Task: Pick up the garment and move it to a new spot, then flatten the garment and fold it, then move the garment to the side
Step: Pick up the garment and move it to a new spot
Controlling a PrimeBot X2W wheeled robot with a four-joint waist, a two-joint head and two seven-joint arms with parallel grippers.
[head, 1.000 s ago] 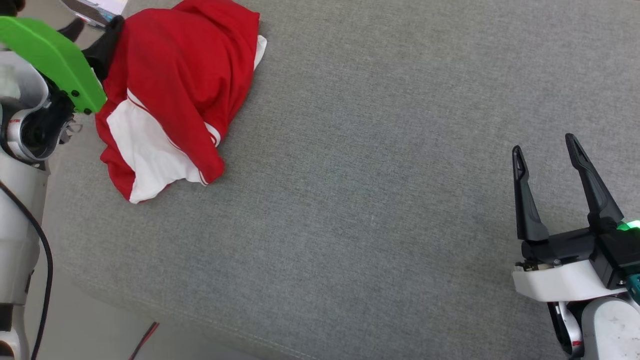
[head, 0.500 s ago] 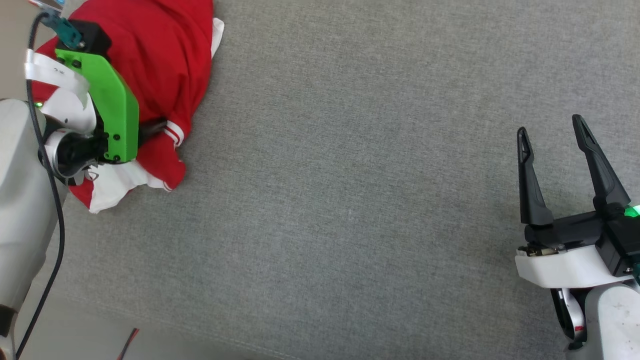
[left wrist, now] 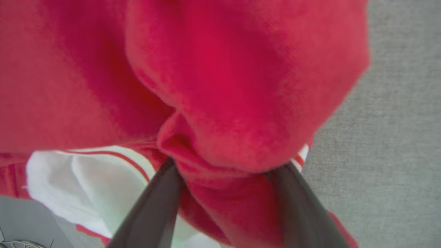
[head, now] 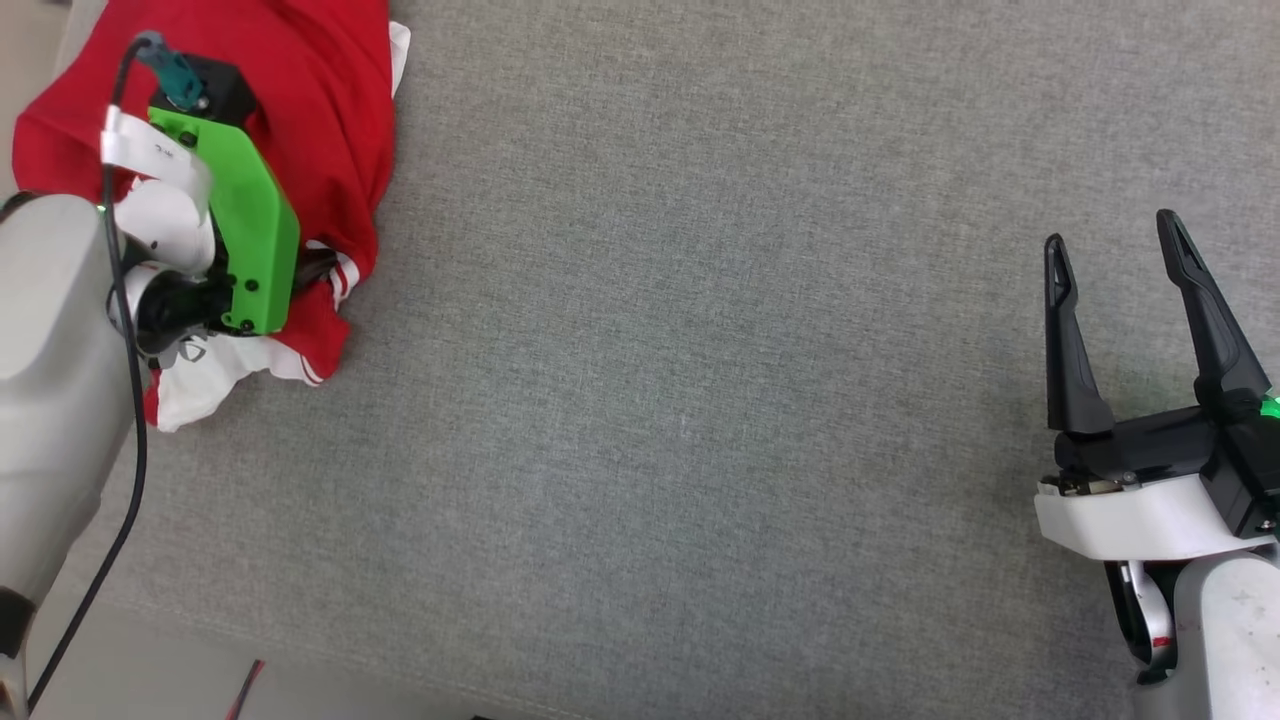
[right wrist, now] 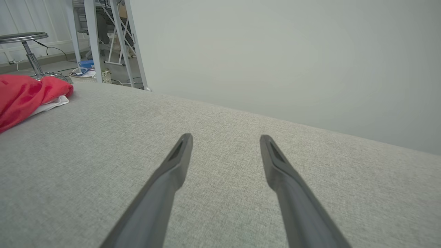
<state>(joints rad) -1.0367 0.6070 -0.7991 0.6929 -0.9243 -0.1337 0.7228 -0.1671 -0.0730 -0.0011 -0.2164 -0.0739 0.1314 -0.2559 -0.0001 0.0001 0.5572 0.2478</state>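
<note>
The garment is a crumpled red heap with white sleeve parts, lying at the far left of the grey cushion. My left gripper is under its green wrist mount, pressed down into the heap's near edge. In the left wrist view the left gripper stands open, its two dark fingers straddling a bulging red fold of the garment, with the tips buried in cloth. My right gripper is far off at the right, open and empty above bare fabric. The right wrist view shows the right gripper and the garment at its left edge.
The grey cushion spreads wide between the two arms. Its front edge runs along the lower left, with floor and a red cable below. Beyond the cushion's far side stand a stool, white frame legs and a plain wall.
My left arm has swung from beside the garment's far left to over it and has pushed its fingers into the heap. The head camera has shifted. The right gripper stays open.
</note>
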